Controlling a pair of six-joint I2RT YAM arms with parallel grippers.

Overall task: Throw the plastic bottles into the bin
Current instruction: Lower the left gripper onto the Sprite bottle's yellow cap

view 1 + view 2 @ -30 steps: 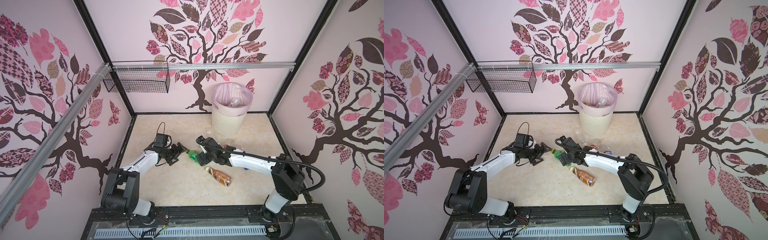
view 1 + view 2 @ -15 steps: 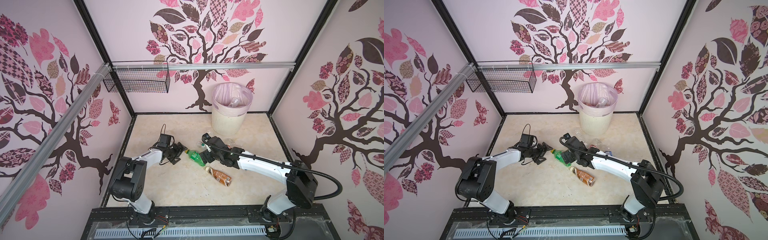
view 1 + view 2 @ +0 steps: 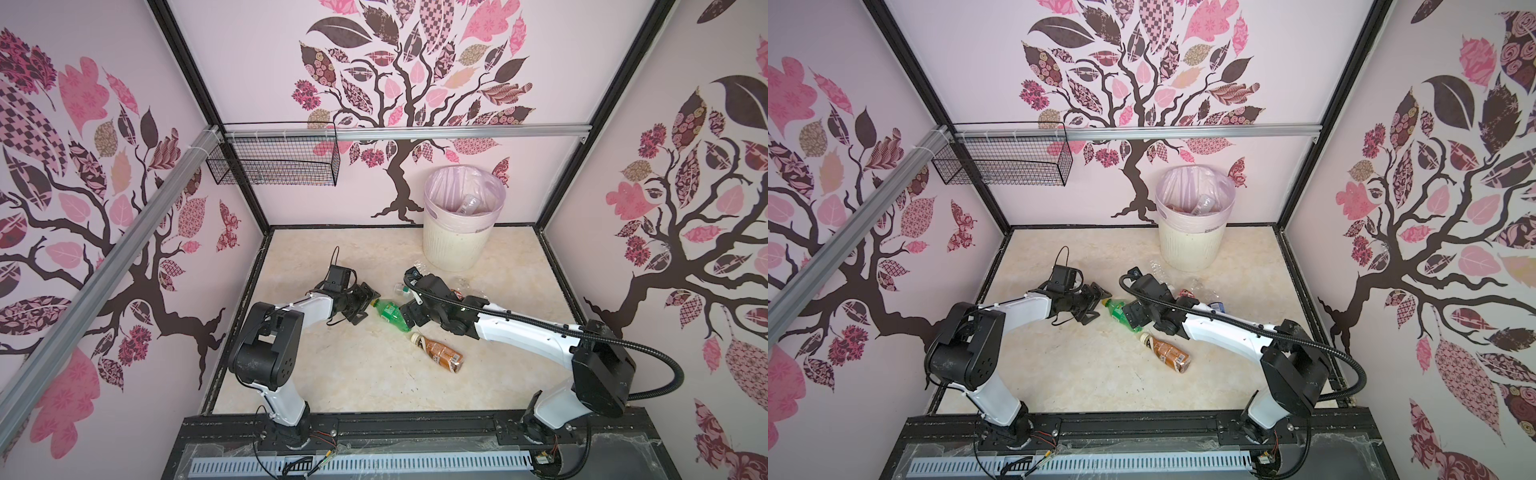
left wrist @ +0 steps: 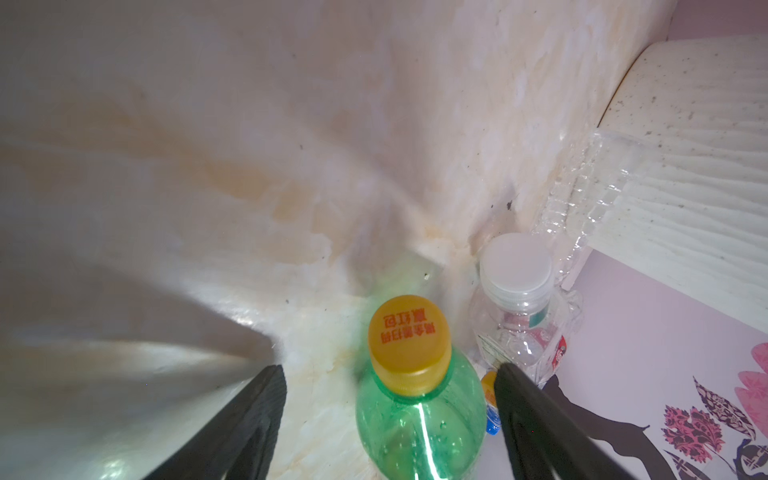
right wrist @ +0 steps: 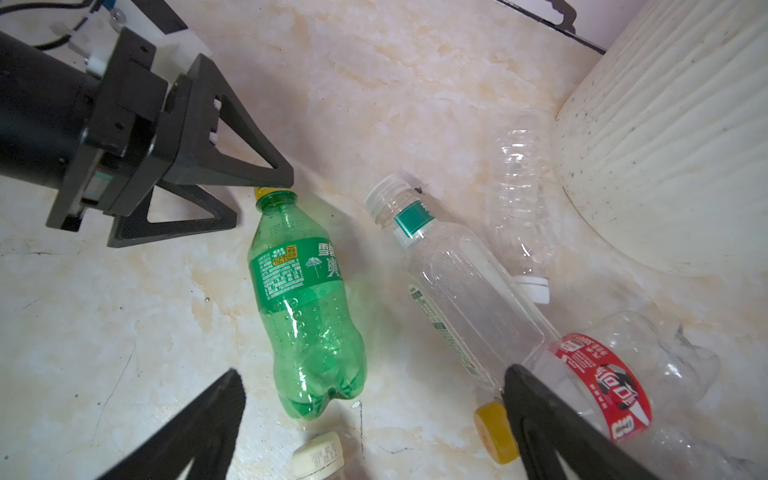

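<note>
Our left gripper [image 3: 372,306] was released, its jaws spread either side of the yellow cap [image 4: 409,340] of the green bottle [image 5: 303,299], with gaps showing. Our right gripper [image 5: 372,374] hung wide open over that bottle's base. The bottle lay flat mid-floor between both arms. Bare floor [image 3: 332,374] stretched towards the near edge and the left wall. Clear bottles [image 5: 469,291] crowded the foot of the bin [image 3: 455,245] by the back wall. A brown-labelled bottle [image 3: 442,353] lay just beside the right arm.
</note>
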